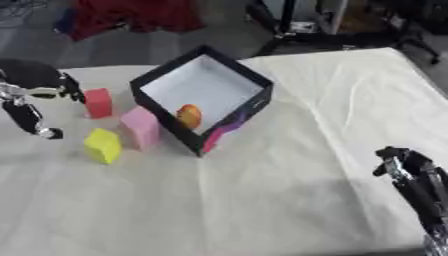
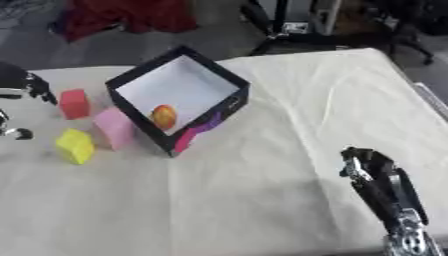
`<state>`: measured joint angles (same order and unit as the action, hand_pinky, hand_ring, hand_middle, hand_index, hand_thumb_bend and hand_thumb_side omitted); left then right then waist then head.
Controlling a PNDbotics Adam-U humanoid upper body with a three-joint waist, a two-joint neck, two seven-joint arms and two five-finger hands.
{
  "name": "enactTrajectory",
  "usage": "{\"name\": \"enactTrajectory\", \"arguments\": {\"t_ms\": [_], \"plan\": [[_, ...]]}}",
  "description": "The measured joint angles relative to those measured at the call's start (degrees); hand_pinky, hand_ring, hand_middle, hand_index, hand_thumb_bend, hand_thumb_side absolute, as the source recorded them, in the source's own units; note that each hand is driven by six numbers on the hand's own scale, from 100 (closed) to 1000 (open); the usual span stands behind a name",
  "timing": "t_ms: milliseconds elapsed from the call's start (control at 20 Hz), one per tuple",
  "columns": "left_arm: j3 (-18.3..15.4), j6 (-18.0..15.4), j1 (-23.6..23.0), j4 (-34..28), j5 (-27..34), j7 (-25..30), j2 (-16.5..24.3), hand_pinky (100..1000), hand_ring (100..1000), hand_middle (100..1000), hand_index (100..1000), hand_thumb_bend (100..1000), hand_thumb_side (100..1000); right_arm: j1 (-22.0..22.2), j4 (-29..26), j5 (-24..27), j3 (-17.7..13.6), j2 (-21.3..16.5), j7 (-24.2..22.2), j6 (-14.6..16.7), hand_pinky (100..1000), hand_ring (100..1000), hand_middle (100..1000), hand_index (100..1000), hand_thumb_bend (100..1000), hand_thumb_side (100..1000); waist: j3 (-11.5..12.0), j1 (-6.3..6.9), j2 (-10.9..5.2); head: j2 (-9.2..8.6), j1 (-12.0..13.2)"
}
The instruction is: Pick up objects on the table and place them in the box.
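A dark box with a white inside stands at the table's upper middle, holding an orange round thing. Left of the box lie a red block, a pink block against the box wall, and a yellow block. My left hand hangs at the far left edge, just left of the red block, fingers pointing down and holding nothing. My right hand rests at the lower right with relaxed fingers, far from the blocks.
A cream cloth covers the table. Beyond the far edge lie a red cloth on the floor and dark stand legs. The table's right edge runs close to my right arm.
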<state>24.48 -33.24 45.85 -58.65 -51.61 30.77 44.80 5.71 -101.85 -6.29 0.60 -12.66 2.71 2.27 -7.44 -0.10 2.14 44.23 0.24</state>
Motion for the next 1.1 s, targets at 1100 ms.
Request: {"name": "enactTrajectory", "arguments": {"t_ms": [1100], "plan": [[5.58, 10.58, 0.12, -6.74, 11.7, 10.58, -1.9, 784, 722, 747, 890, 481, 258, -0.16, 0.0, 0.0, 0.12, -0.18, -0.12, 0.08, 711, 512, 415, 631, 100, 634, -0.4, 0.03, 0.0, 0.0, -0.66]]}}
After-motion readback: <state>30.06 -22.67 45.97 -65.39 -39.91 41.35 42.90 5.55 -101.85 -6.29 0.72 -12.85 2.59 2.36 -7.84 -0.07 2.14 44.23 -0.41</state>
